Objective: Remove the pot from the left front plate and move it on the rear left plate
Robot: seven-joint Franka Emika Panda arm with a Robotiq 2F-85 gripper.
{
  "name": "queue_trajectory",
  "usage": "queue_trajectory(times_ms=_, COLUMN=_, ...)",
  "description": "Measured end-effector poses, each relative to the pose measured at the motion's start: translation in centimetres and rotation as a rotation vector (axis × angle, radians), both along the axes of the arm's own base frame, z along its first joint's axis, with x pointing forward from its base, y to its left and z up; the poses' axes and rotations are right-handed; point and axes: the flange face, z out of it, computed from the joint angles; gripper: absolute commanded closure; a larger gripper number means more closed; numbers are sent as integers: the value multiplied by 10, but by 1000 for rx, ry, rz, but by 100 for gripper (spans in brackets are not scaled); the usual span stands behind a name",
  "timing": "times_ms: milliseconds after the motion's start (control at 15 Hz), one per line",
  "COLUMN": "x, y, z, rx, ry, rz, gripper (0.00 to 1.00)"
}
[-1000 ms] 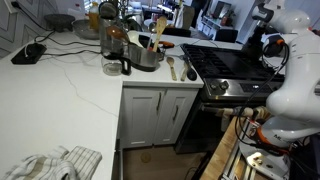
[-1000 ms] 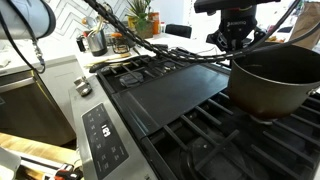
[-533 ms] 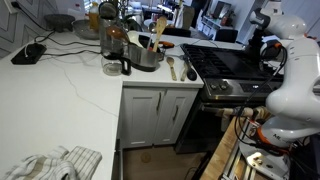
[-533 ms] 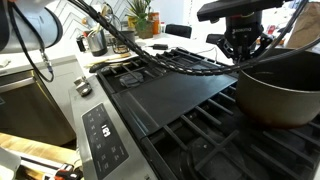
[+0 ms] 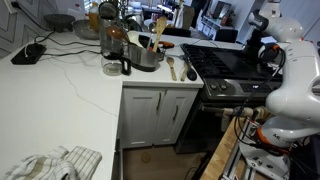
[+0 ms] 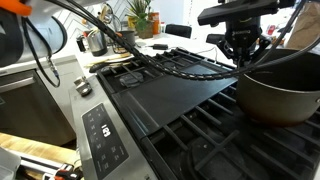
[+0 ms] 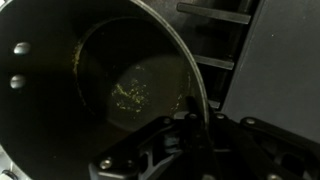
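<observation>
The black pot (image 6: 285, 92) is deep and fills the right edge of an exterior view, just over the black cast-iron grates (image 6: 215, 140). I cannot tell whether it touches them. My gripper (image 6: 246, 52) comes down from above and is shut on the pot's near rim. In the wrist view the fingers (image 7: 193, 128) pinch the thin rim, with the pot's dark inside (image 7: 120, 90) on the left and the grate (image 7: 225, 45) beyond. In the exterior view from across the counter, my arm (image 5: 268, 55) stands over the cooktop (image 5: 225, 65) and hides the pot.
A flat black griddle (image 6: 175, 95) covers the middle of the cooktop, and the steel control panel (image 6: 105, 135) runs along its front. A shiny steel pot with wooden utensils (image 5: 150, 52), a glass jug (image 5: 115, 58) and a cloth (image 5: 50, 165) are on the white counter.
The pot, held by my gripper, has shifted a little to the right across the grates. The arm cables have swung with it. Little has moved in the last half second.
</observation>
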Motion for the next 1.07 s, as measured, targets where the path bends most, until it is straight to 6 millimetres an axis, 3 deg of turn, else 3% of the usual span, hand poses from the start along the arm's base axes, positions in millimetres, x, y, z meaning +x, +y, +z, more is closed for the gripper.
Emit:
queue_trajectory(times_ms=533, x=10, y=3, z=20, rx=-53, ry=-41, rz=32, gripper=4)
queue_trajectory(times_ms=733, x=16, y=17, z=33, rx=-2, ry=-27, rz=85, gripper=0)
queue_trajectory(times_ms=1067, x=13, y=43, z=87, rx=14, ry=-7, rz=98, gripper=0)
